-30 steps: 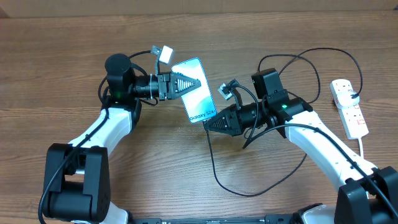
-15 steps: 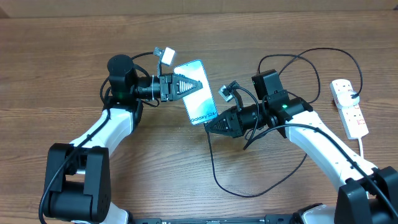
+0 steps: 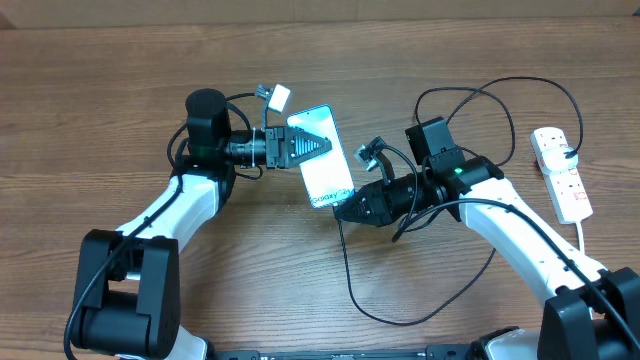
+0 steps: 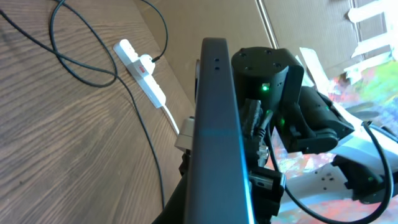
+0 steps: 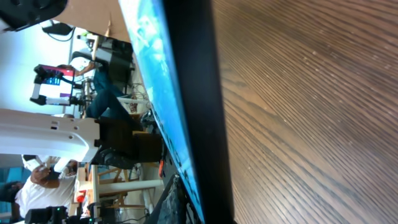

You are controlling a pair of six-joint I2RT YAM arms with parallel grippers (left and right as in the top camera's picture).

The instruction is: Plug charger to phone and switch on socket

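The task looks to be in its first half. The phone [image 3: 325, 165] is not lying loose on the counter [image 3: 100, 80]: the left gripper [image 3: 305, 147] is clenched across its upper part and holds it, apparently raised, near the middle of the counter with the screen facing up. The right gripper [image 3: 347, 210] is clenched too and sits right at the phone's lower edge. The charger [image 3: 346, 265] runs out from that gripper's tip, so it appears to be gripping the cable's connector end. The connector itself is hidden in every view, so whether it has entered the port cannot be told. It is judged to be lining up or only just meeting the port.

The charger's other end reaches the socket [image 3: 562, 178], well apart at the far right, and looks plugged in there. The switch's position is too small to read. The switch seems untouched, since both grippers are occupied at the phone. What is left is seating the plug, letting go, and pressing the switch.

The left arm reaches forward from its base, wrist turned so its gripper points right, level with the counter. The right arm arches in from the lower right, its forearm aimed left and slightly down toward the phone's lower edge.
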